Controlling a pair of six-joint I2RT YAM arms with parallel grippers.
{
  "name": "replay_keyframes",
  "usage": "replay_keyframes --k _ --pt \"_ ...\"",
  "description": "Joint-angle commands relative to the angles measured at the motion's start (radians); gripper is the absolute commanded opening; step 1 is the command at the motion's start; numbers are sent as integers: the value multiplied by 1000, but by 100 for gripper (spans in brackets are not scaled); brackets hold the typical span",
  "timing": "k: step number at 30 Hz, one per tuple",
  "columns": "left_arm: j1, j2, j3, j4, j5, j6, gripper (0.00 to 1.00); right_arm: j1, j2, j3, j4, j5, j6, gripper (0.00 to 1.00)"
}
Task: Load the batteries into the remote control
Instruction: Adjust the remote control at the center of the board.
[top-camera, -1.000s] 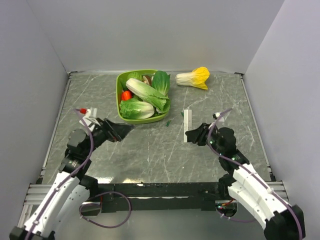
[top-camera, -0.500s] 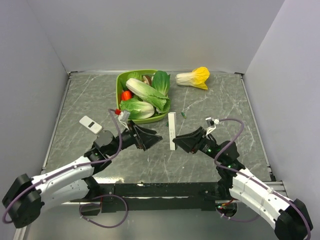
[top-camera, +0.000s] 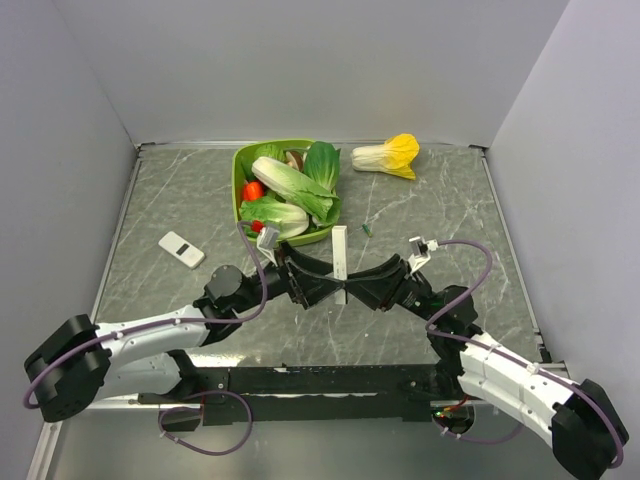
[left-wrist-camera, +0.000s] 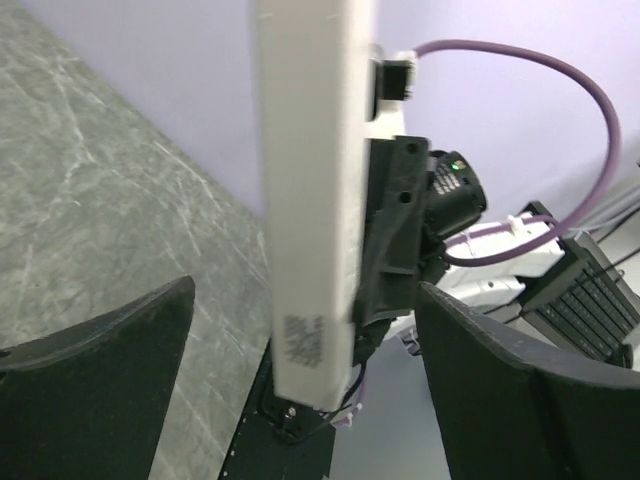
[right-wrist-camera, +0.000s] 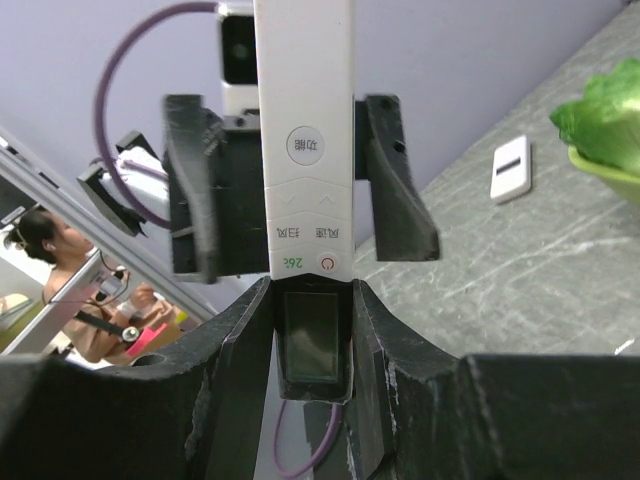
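Note:
The remote control (top-camera: 340, 253), a slim white bar with a black end, stands upright at the table's middle. My right gripper (top-camera: 364, 288) is shut on its black lower end. In the right wrist view the fingers clamp that black section (right-wrist-camera: 312, 335) of the remote control and the white buttoned part rises above. My left gripper (top-camera: 322, 289) is open, one finger on each side of the remote control (left-wrist-camera: 312, 200); its jaws stand wide and do not touch it. One tiny green battery (top-camera: 368, 229) lies on the table just right of the remote. I cannot make out the other.
A green bowl (top-camera: 238, 190) of leafy vegetables stands behind the grippers, its leaves at the right wrist view's edge (right-wrist-camera: 605, 115). A yellow-white cabbage (top-camera: 388, 155) lies at the back. A small white rectangular piece (top-camera: 181, 249) lies on the left of the table.
My right gripper took the remote off the table and brought it left, upright. My left arm swung right from the table's left side and now has its open fingers around the remote.

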Motion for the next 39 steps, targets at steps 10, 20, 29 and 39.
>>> replay_keyframes --k 10,20,29,39 --pt "-23 34 58 99 -2 42 56 27 26 -21 144 -50 4 20" --pt "-23 -31 83 -60 -45 130 2 31 17 -6 12 -75 -43 52" --pt "-23 -93 306 -890 -390 486 1 28 -230 296 -920 247 -365 91" --pt "-163 65 434 -1164 -550 667 1 19 31 616 -1379 431 -511 100"
